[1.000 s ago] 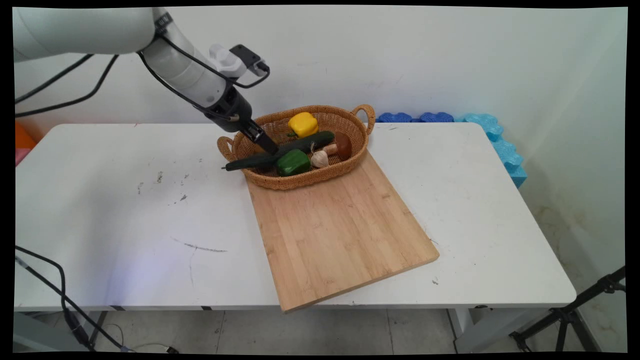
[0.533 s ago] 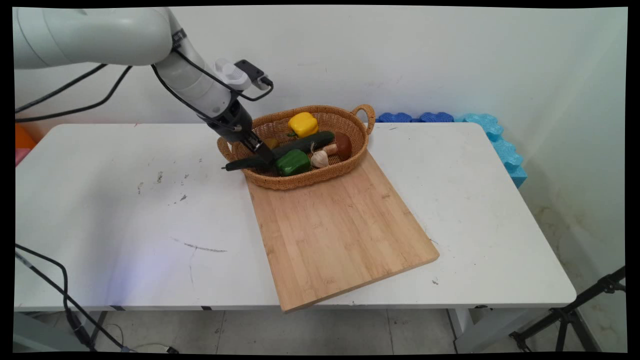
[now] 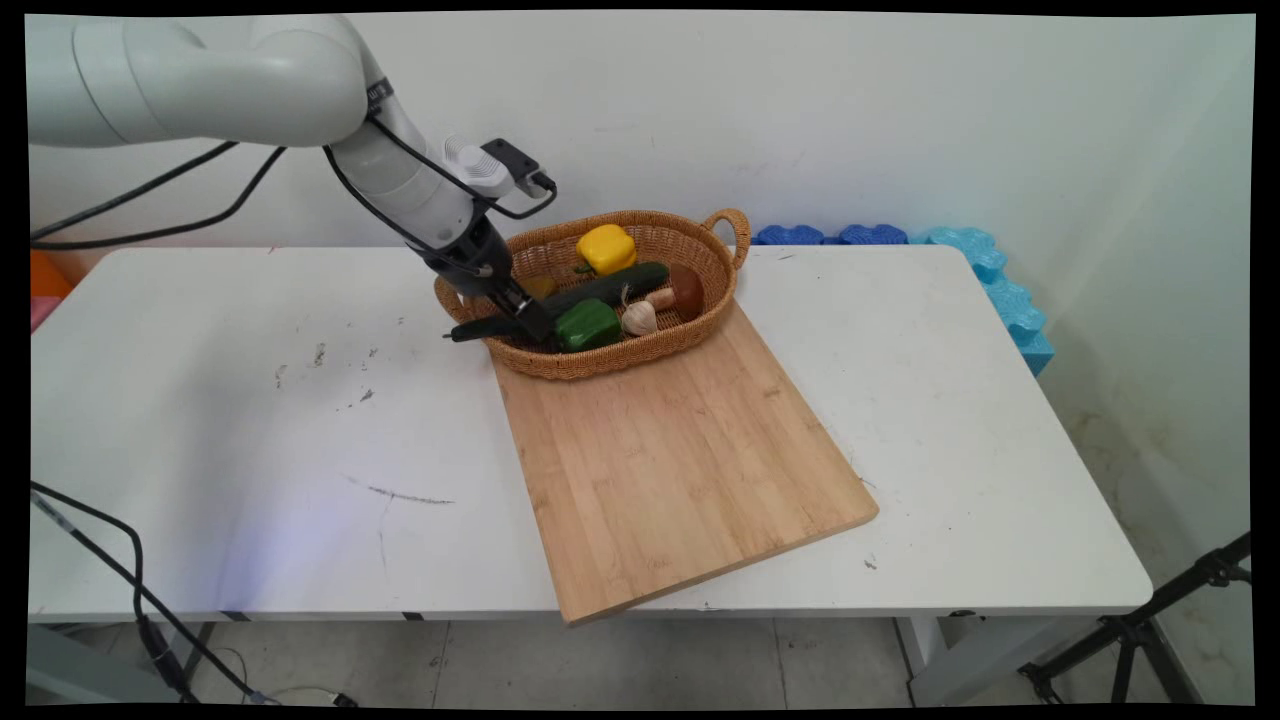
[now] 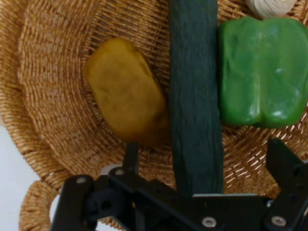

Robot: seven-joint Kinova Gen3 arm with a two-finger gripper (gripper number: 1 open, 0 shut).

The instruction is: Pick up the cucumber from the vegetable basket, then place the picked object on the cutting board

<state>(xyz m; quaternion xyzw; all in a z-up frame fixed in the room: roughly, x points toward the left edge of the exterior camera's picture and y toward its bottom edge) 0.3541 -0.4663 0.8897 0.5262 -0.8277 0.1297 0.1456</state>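
Straddling the cucumber (image 4: 195, 96) with fingers spread wide, gripper (image 3: 530, 322) now lower in the wicker basket (image 3: 700, 330) than a second ago, potato (image 4: 126, 91) and green pepper (image 4: 262, 72) flanking; cucumber unmoved.

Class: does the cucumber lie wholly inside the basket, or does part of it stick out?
Partly out. The cucumber lies across the basket, one end reaching past the rim over the table.

The gripper (image 3: 528, 322) has come down over the last second, sinking into the wicker basket's (image 3: 600, 362) left end. Its open fingers (image 4: 131, 156) now straddle the cucumber (image 4: 195, 96), potato (image 4: 126, 91) just outside one finger, green pepper (image 4: 262, 72) beside the other.
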